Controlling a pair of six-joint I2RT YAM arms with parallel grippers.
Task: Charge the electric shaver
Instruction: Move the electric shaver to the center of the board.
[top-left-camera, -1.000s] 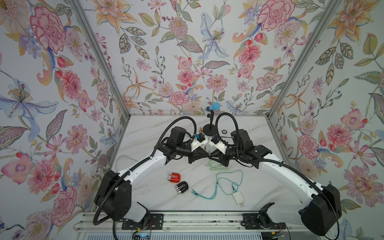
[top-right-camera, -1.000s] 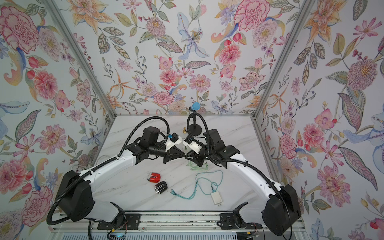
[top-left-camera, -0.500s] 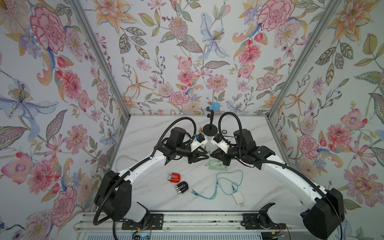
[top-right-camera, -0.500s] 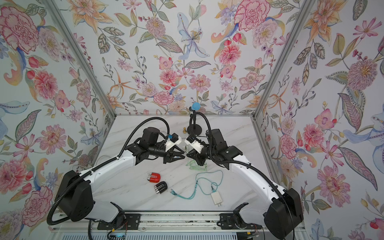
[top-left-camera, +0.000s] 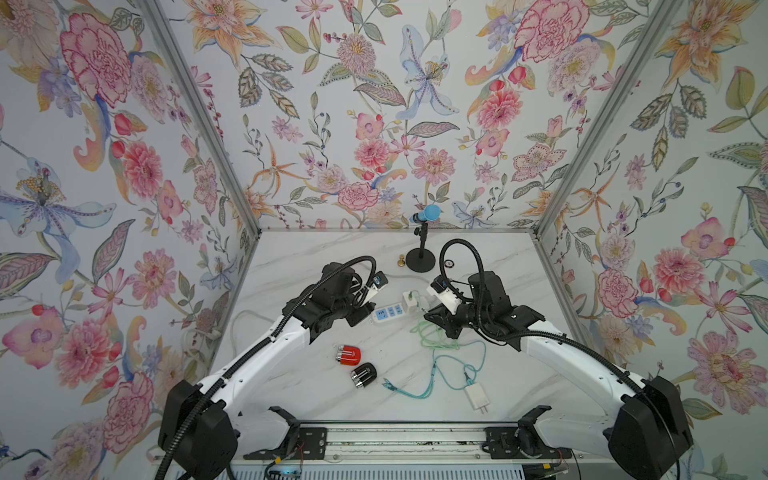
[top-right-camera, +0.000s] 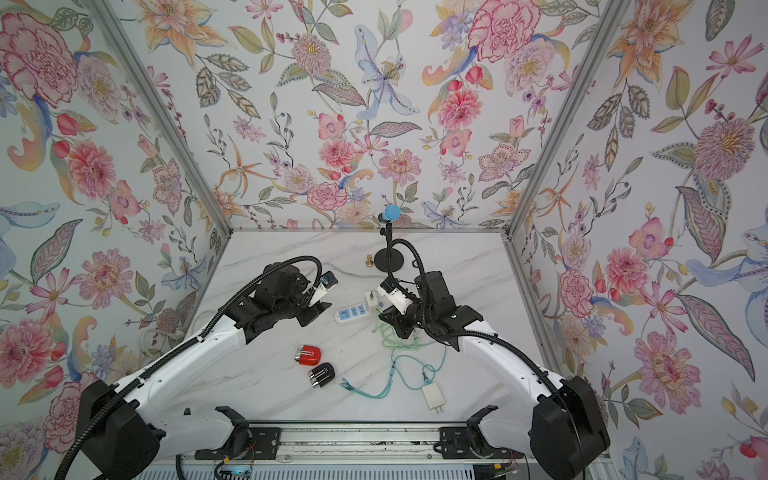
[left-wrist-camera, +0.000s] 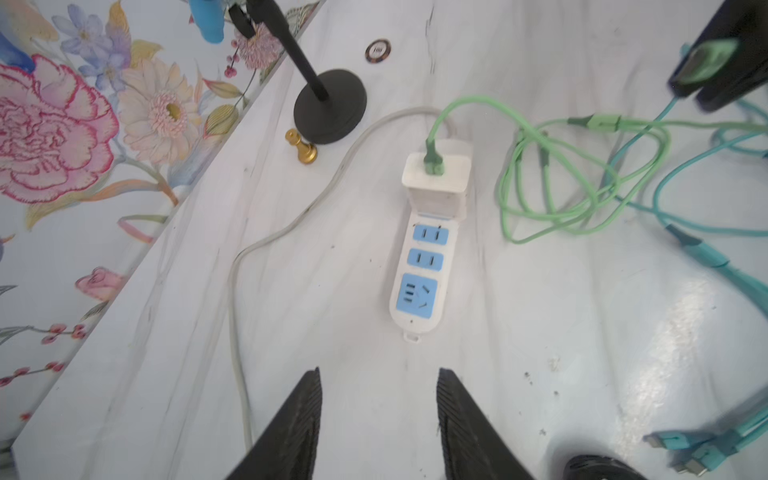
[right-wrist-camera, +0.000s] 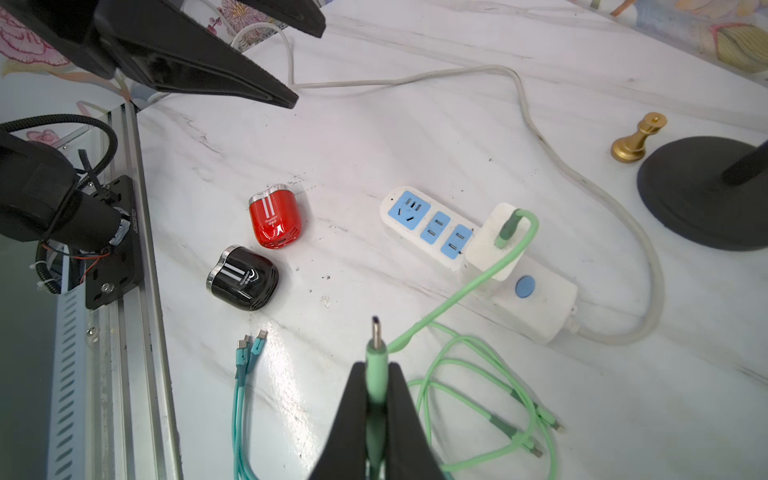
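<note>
My right claw (right-wrist-camera: 377, 368) is clamped on the small plug end of the green cable (right-wrist-camera: 509, 226), the metal tip poking out past it. The cable's other end sits in the white charger block (left-wrist-camera: 436, 174), which is plugged into the power strip (top-left-camera: 388, 312) at the centre of both top views. My left claw (left-wrist-camera: 379, 370) stands apart and empty, just short of the strip. The red shaver (top-left-camera: 348, 354) and black shaver (top-left-camera: 363, 375) lie just beside each other on the worktop (top-left-camera: 299, 390), lower centre, apart from both claws.

I see the red shaver (top-left-camera: 348, 354) and black shaver (top-left-camera: 363, 375) lying side by side (silver heads); the right claw (right-wrist-camera: 376, 365) pinches the green cable (left-wrist-camera: 434, 158).
</note>
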